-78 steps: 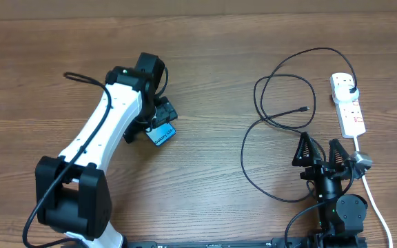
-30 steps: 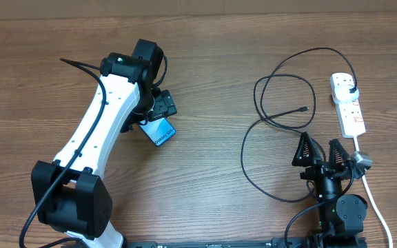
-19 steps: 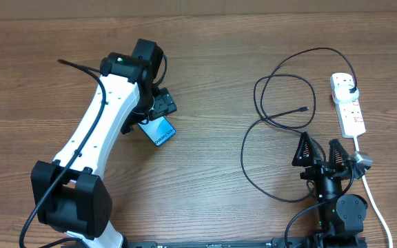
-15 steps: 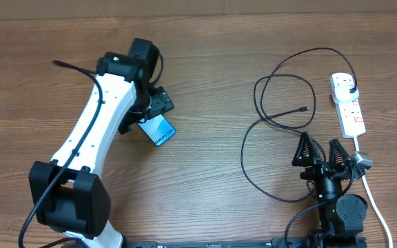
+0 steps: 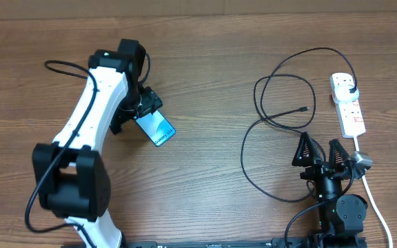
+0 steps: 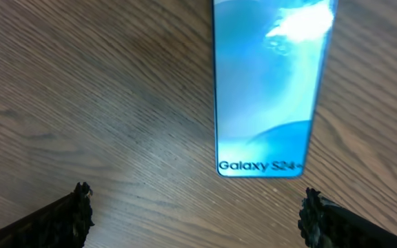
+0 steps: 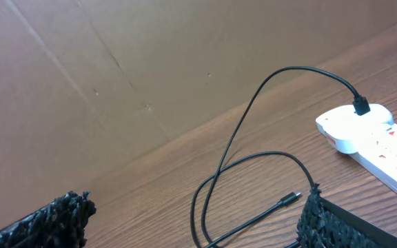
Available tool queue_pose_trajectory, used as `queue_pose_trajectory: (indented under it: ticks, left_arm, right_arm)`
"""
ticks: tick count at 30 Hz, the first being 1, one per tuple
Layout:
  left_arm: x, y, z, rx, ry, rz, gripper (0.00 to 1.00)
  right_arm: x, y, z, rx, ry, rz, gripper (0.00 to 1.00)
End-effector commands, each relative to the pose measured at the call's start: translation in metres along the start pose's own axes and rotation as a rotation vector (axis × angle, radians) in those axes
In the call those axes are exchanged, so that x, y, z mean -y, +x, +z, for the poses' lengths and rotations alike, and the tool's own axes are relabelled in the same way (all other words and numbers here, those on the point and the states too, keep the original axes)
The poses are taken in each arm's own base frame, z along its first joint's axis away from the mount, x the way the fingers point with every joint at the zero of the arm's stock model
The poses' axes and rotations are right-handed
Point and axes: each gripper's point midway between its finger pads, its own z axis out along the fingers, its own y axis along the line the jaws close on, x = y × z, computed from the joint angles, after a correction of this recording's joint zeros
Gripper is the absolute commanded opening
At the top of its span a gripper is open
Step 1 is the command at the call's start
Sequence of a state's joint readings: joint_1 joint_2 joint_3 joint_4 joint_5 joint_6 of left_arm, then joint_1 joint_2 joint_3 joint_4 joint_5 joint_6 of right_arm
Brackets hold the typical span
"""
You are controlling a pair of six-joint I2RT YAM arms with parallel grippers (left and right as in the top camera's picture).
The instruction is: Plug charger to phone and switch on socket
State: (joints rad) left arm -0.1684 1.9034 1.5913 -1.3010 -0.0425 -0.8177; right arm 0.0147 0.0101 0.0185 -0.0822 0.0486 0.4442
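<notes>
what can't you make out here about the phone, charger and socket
phone: one end hidden under the left arm in overhead, cut off by the top edge in left wrist; its port is unseen.
socket: switches too small in overhead, cut off by the right edge in right wrist; on or off unclear.
charger tip: too small in both views to tell the connector type.

Ahead of the left gripper [image 6: 195, 205], the phone [image 6: 267, 89] runs off the wrist view's top edge, its screen blurred. Ahead-right of the right gripper [image 7: 197, 203], the socket [image 7: 374, 141] is cut by the frame edge. The charger [image 7: 250, 110] loop leaves the bottom edge between the fingers.
</notes>
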Motion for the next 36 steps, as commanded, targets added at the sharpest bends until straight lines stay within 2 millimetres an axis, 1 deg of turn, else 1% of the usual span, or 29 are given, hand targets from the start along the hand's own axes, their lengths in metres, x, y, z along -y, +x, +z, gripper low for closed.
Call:
queue_pose_trajectory:
  ticks: [1,5,7,10,15,21,25,30,33,36]
  left_arm:
    - [0.001,-0.004,0.019,-0.025,-0.05,-0.024,1.0]
    - [0.001,-0.002,0.034,-0.061,-0.08,-0.023,1.0]
    - [0.001,-0.002,0.039,-0.069,-0.09,-0.025,1.0]
    - [0.002,-0.003,0.041,-0.068,-0.089,-0.029,1.0]
    - [0.001,-0.001,0.041,-0.08,-0.091,-0.103,1.0]
    - [0.016,0.006,0.042,-0.13,-0.015,-0.113,1.0]
    - [0.016,0.007,0.046,-0.134,-0.013,-0.149,1.0]
    - [0.025,0.004,0.054,-0.123,0.023,-0.24,1.0]
    - [0.03,-0.001,0.058,-0.104,0.051,-0.243,1.0]
    - [0.032,-0.003,0.066,-0.095,0.064,-0.244,1.0]
  right_arm:
    - [0.001,0.003,0.0,-0.001,-0.003,-0.004,1.0]
    - [0.001,0.002,0.0,-0.001,-0.002,-0.004,1.0]
    - [0.001,0.002,0.0,0.0,-0.002,-0.004,1.0]
    - [0.001,0.002,0.0,0.0,-0.002,-0.005,0.99]
    - [0.001,0.002,0.0,-0.001,-0.002,-0.004,1.0]
    - [0.001,0.002,0.0,0.0,-0.002,-0.004,1.0]
    - [0.001,0.003,0.0,-0.001,-0.003,-0.004,1.0]
    - [0.001,0.002,0.0,0.0,-0.002,-0.005,1.0]
    - [0.001,0.002,0.0,-0.001,-0.003,-0.005,1.0]
    - [0.001,0.002,0.0,0.0,-0.002,-0.004,1.0]
